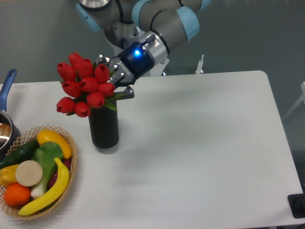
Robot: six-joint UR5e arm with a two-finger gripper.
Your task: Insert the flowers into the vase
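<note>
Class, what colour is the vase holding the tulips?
Dark grey-black, finely ribbed vase; the fixed camera view shows it.

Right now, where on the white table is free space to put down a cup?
The white table is bare from the ribbed dark grey vase across to the right edge. The left side is crowded: the wicker basket of toy produce, a blue-handled metal pot and the red tulip bunch.

Flowers on top of the vase, arm behind, basket in front-left.

The bunch of red tulip flowers (85, 85) sits over the mouth of the dark ribbed round vase (105, 129), which is tilted backward on the white table (200, 143). The gripper (114, 80) is just right of the bunch. The woven basket of toy fruit (35, 171) lies front-left; the blue-handled metal pot (5, 117) is behind it.
</note>
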